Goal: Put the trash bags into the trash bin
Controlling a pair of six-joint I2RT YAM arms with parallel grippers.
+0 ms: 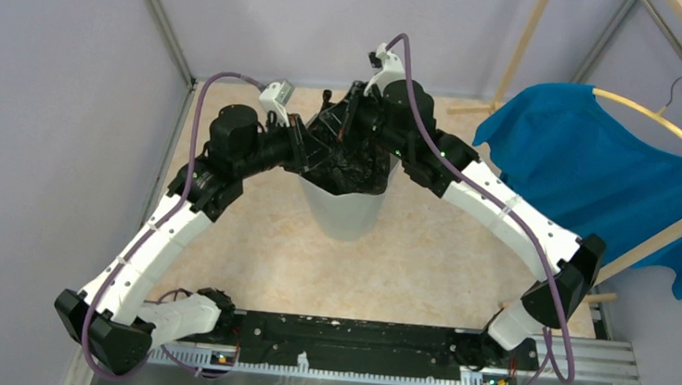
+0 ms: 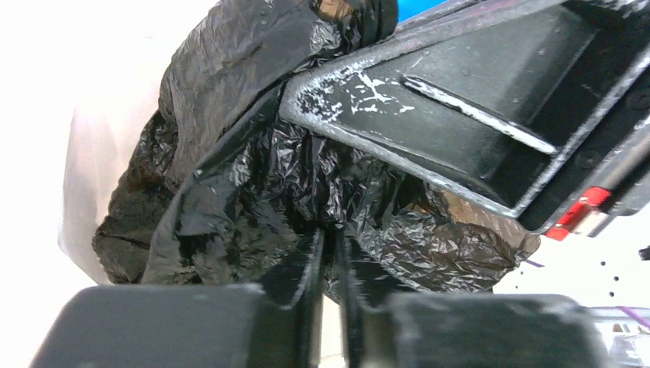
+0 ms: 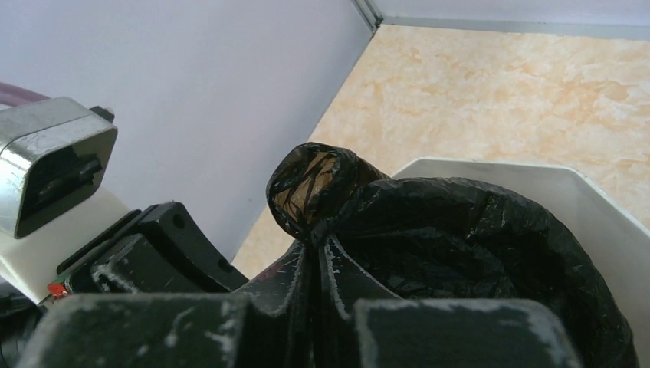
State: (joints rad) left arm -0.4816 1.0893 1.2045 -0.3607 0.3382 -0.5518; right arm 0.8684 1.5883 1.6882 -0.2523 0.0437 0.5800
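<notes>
While left end effector and right end effector clamp it, glossy wrinkled black trash bag fills trash bin.

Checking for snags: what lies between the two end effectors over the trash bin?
The black trash bag, bunched in the trash bin mouth, spans from the left end effector to the right end effector; the top view shows it.

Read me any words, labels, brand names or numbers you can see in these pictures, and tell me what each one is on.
None can be read.
The trash bag, trash bin and blue T-shirt show no lettering.
The small red patch in the left wrist view is too blurred to tell whether it carries text.
</notes>
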